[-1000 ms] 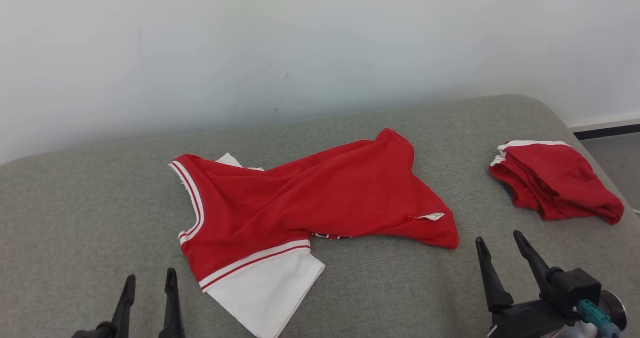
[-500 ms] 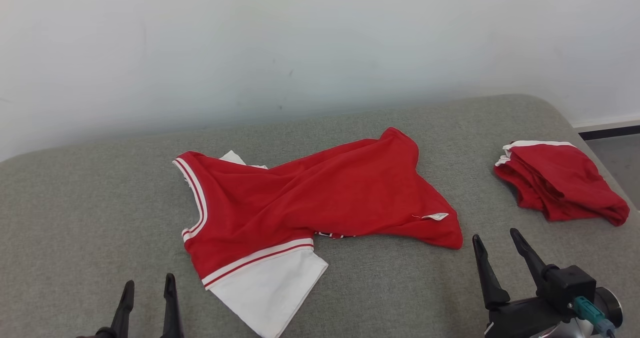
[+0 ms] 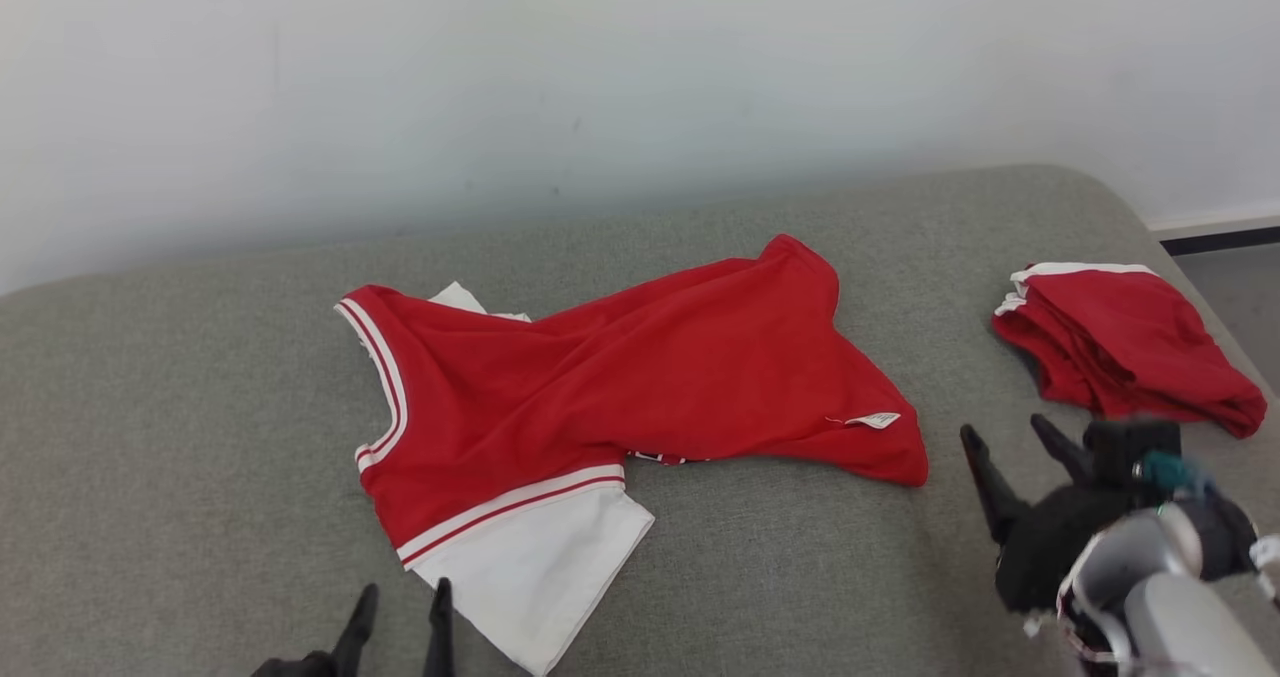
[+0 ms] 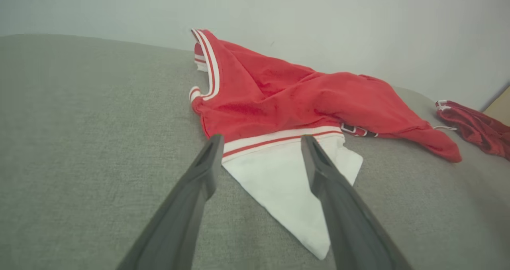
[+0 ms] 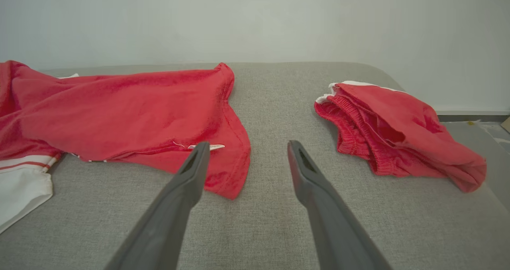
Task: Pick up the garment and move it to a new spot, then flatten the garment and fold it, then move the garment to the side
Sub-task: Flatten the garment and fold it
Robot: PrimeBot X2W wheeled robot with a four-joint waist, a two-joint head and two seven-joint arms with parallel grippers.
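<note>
We have both hands low at the near edge of the grey padded surface (image 3: pixel 150 437), one at each end of the garment (image 3: pixel 640 377). We judge this a ready stance for taking the cloth at two points and lifting it to a new spot. Our left hand (image 3: pixel 404 589) is spread and holds nothing. In its wrist view the fingers frame the white sleeve (image 3: pixel 530 567) and the striped band above it, so that end looks like its intended hold. Our right hand (image 3: pixel 1004 429) is also spread and empty. It hovers just beside the garment's right corner, near the small white label (image 3: pixel 872 420), pointing into the bare gap between this garment and a folded red piece (image 3: pixel 1120 347) that lies well apart to the right, likely set aside. The garment lies in the middle of the surface, touching neither hand. It is a red jersey with white sleeves and white-and-red striped trim at the neckline (image 3: pixel 385 387). It is far from flat: the body is twisted, with long diagonal folds through the middle. The right end tapers to a drooping corner, and a bit of dark-and-white print (image 3: pixel 665 457) peeks from under the lower edge. The exposed label suggests to us that part of the cloth is turned over.
</note>
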